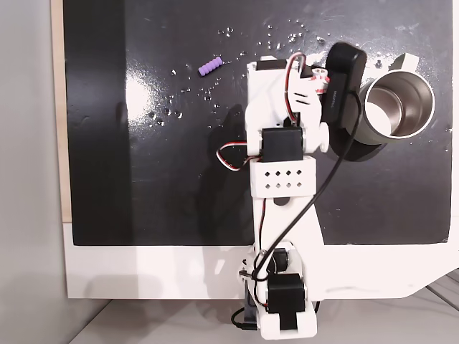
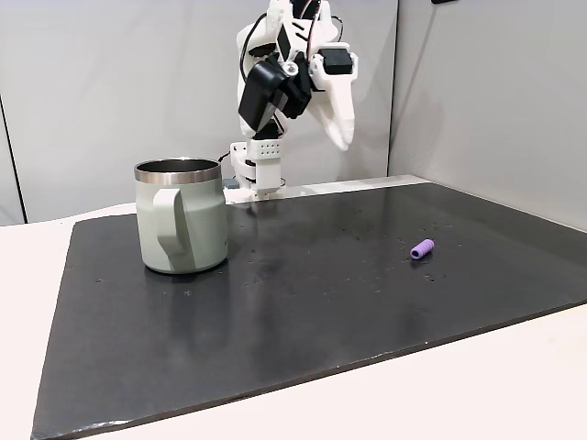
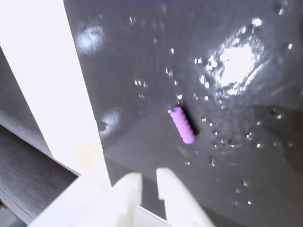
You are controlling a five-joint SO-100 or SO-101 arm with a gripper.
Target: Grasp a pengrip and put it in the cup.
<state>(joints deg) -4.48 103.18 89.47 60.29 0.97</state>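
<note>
One object is left to be grasped, so the approach is judged to be the step in hand, with nothing lifted yet. Taken from left to right in a fixed view from above, a pale wall strip is met first, then the black mat (image 1: 143, 179) spread over the white counter (image 1: 143, 272), then the pengrip (image 1: 209, 67) lying loose near the middle of the mat's depth, then the white arm (image 1: 283, 179) reaching up the middle, and at the right the cup (image 1: 398, 107), upright with its steel inside bare. In the side-on fixed view the order is reversed: the cup (image 2: 181, 217) stands at the left with its handle turned to the camera, the tool (image 2: 341, 137) is held high above the mat behind it, and the pengrip (image 2: 422, 248) rests well apart at the right. In the wrist view the tool (image 3: 149, 187) is seen from the lower edge with its two white fingers narrowly parted and nothing between them, while the pengrip (image 3: 182, 124) lies ahead of the tips on its side (slightly askew to them). The next move is judged to call for a wider opening, a descent toward the mat, and the fingers being set across the little cylinder's short axis; being soft and round, it may roll if nudged. The mat is glossy and speckled with small bright spots (droplets or dust cannot be told), and strong lamp glare is thrown back from it. Plain grey panels close off the room behind.
</note>
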